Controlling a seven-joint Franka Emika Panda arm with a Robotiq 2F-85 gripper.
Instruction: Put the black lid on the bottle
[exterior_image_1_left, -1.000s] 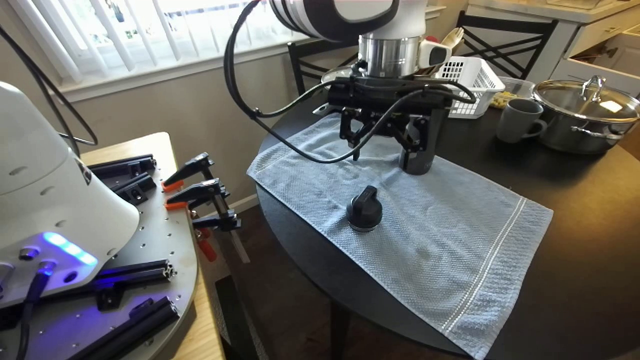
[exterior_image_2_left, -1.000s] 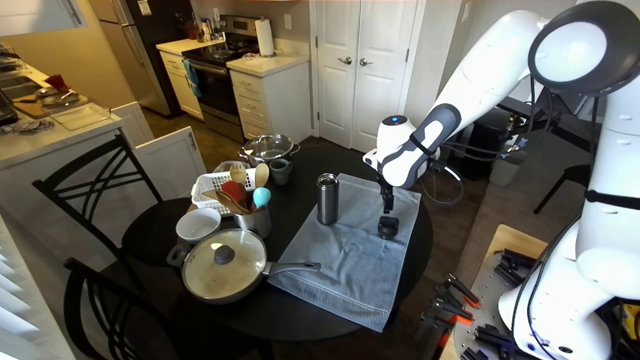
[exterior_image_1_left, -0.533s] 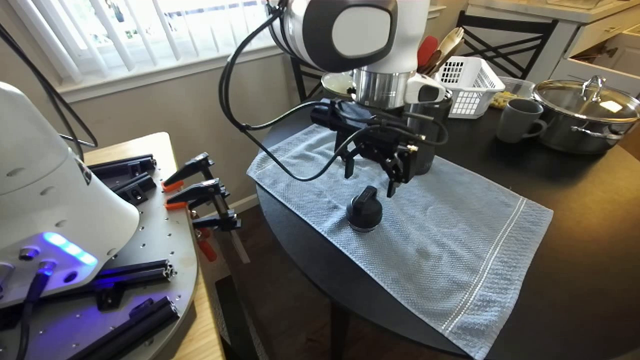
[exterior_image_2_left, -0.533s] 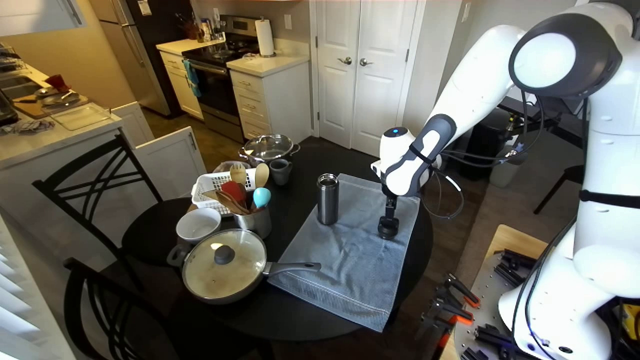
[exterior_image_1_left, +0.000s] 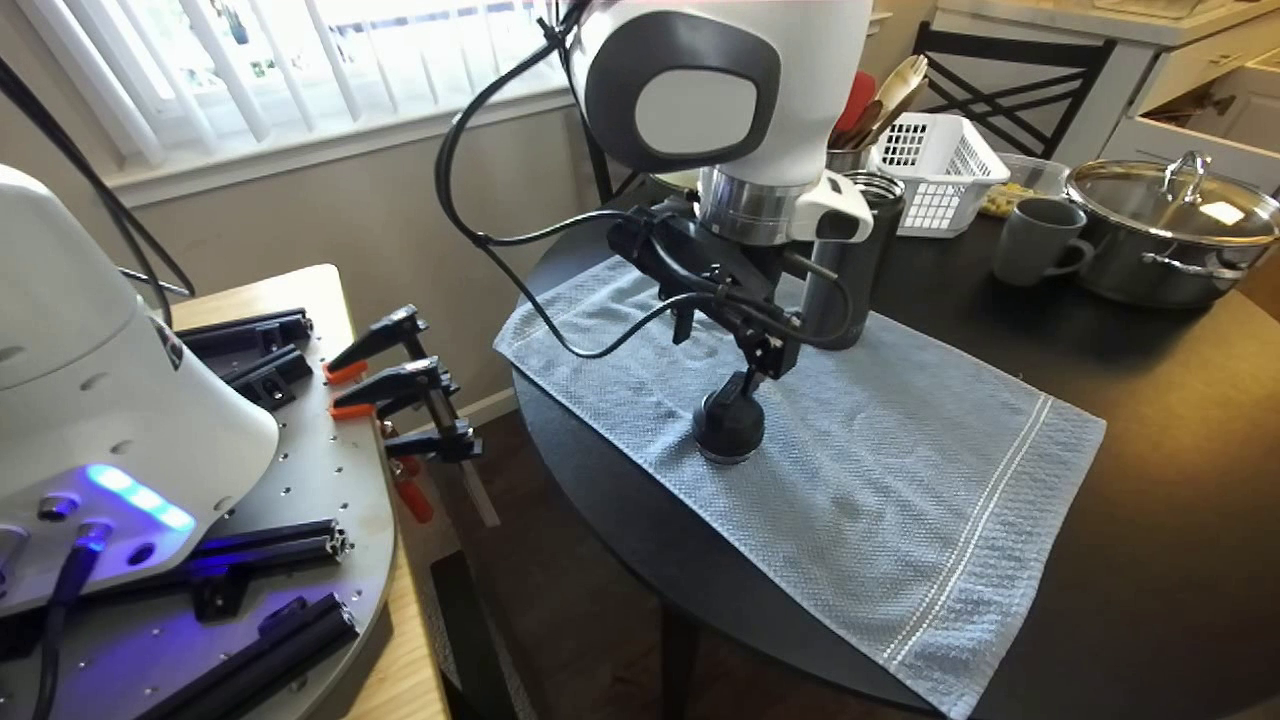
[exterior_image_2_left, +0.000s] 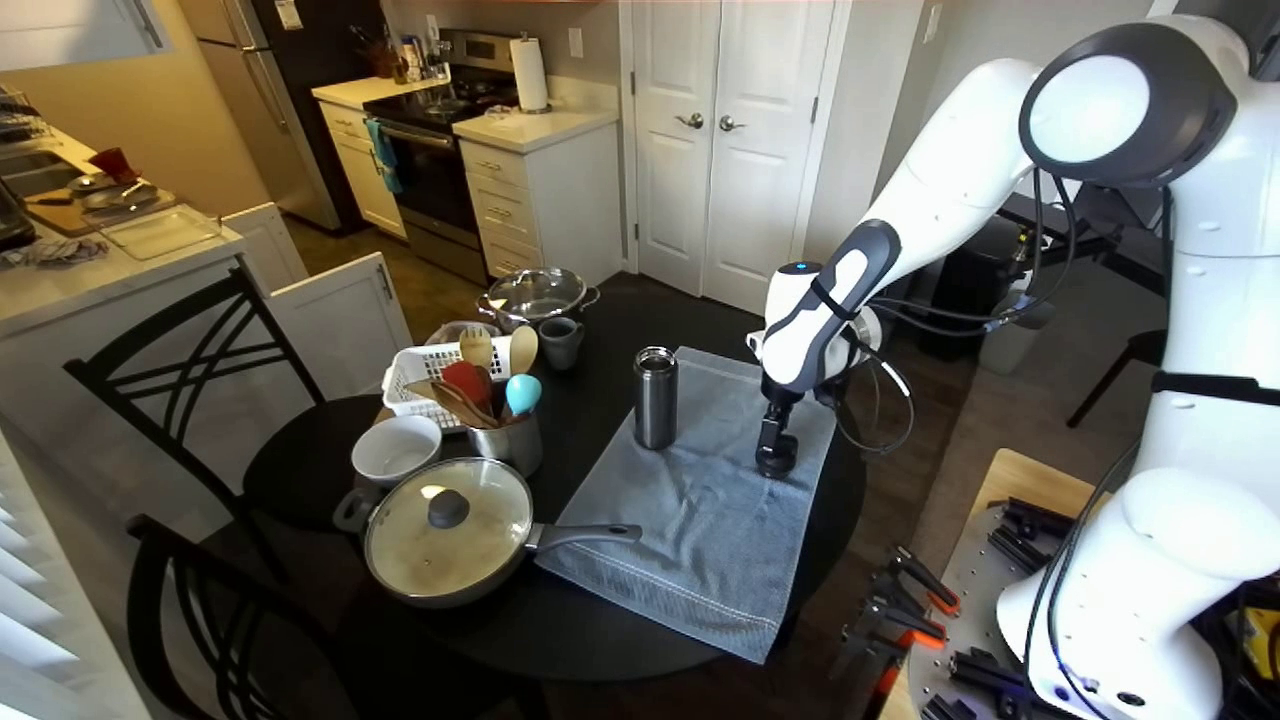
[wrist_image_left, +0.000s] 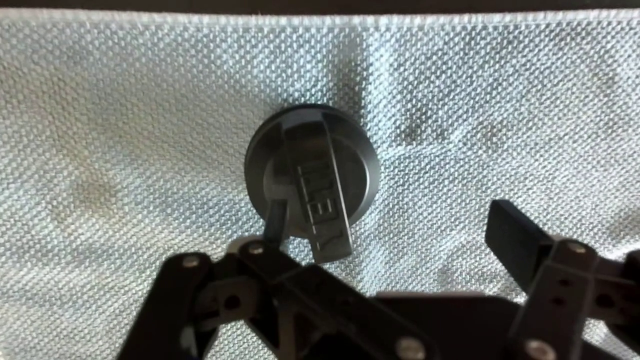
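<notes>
Gripper (wrist_image_left: 390, 220) spread wide at the black lid (wrist_image_left: 312, 172).
In the wrist view its fingers (wrist_image_left: 515, 240) stand apart, the lid's handle (wrist_image_left: 325, 210) between them and closer to one; contact is unclear. The lid sits on the towel (exterior_image_1_left: 880, 480), as does the bottle (exterior_image_2_left: 656, 405), upright and mouth open; farther off, a mug (exterior_image_1_left: 1035, 240) stands on the table (exterior_image_1_left: 1170, 400).

Window (exterior_image_1_left: 390, 30) bright on my feed, vertical blinds (exterior_image_1_left: 95, 75) across it | beige wall (exterior_image_1_left: 400, 230) below | black chairs (exterior_image_2_left: 290, 460) beside the round dark table (exterior_image_2_left: 600, 640) | farther back I see white double doors (exterior_image_2_left: 760, 190), white drawers (exterior_image_2_left: 500, 205), stove (exterior_image_2_left: 440, 190), fridge (exterior_image_2_left: 280, 110), brown floor (exterior_image_2_left: 435, 290)
</notes>
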